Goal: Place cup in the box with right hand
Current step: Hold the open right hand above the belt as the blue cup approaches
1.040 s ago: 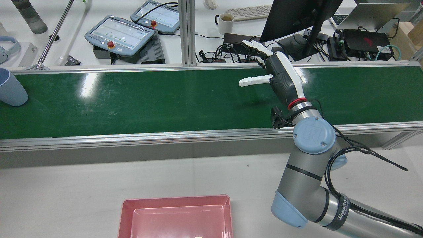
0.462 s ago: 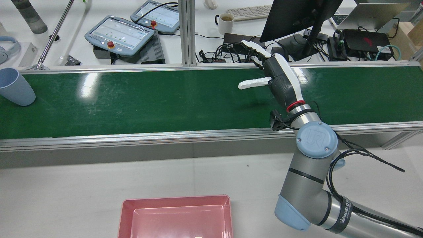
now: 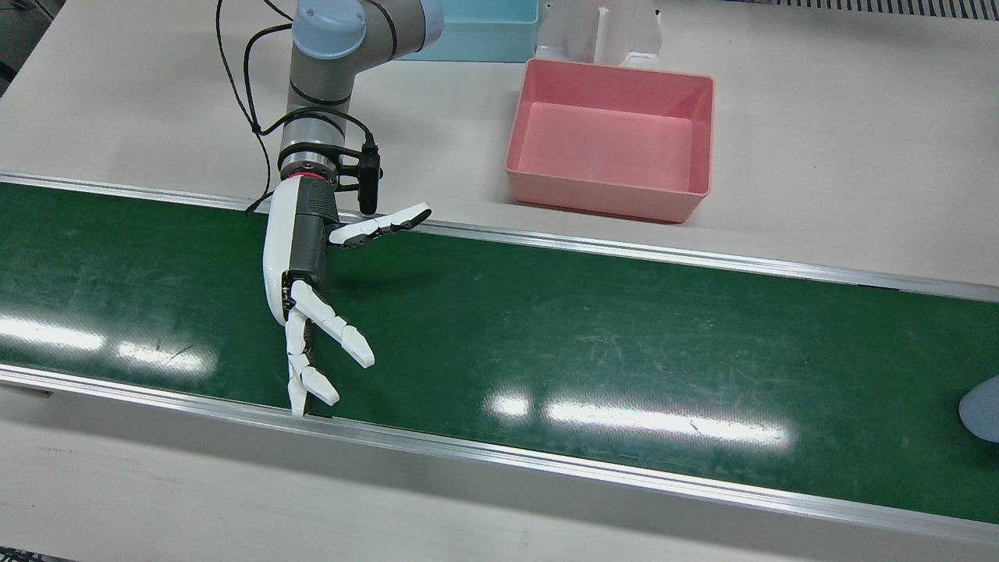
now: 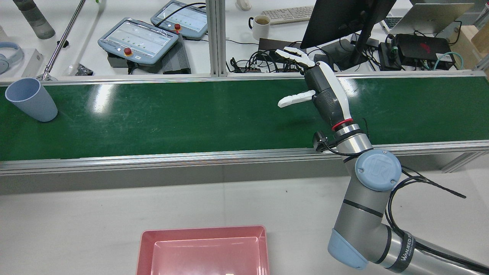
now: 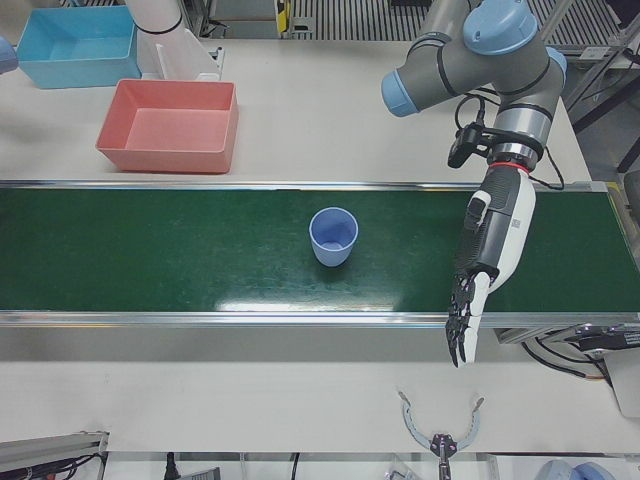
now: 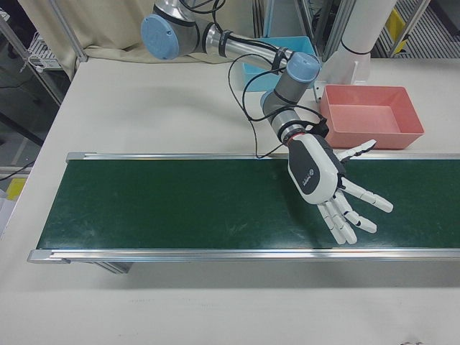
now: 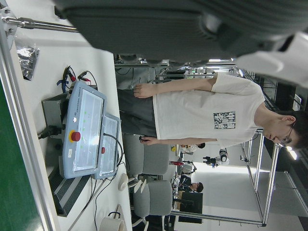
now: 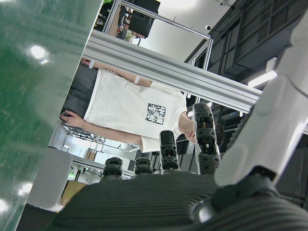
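Observation:
A pale blue cup (image 4: 30, 99) stands upright on the green belt (image 4: 191, 114), far to the left in the rear view. It sits mid-belt in the left-front view (image 5: 333, 235) and at the right edge of the front view (image 3: 982, 406). My right hand (image 4: 324, 91) is open and empty, hovering over the belt with fingers spread (image 3: 312, 289) (image 6: 323, 180), far from the cup. The pink box (image 3: 609, 204) sits on the white table behind the belt (image 4: 202, 231) (image 5: 165, 158). My left hand (image 5: 490, 250) is open and empty, fingers pointing out past the belt's outer rail.
A blue box (image 3: 484, 31) stands beside the pink box, by a white pedestal (image 3: 601, 31). Aluminium rails (image 4: 191, 156) edge the belt on both sides. Teach pendants (image 4: 139, 40), a mug (image 4: 261, 26) and a monitor (image 4: 344, 19) crowd the desk beyond.
The cup has moved to the right along the belt in the rear view. My right arm has shifted slightly right, and the hand stays open over the belt.

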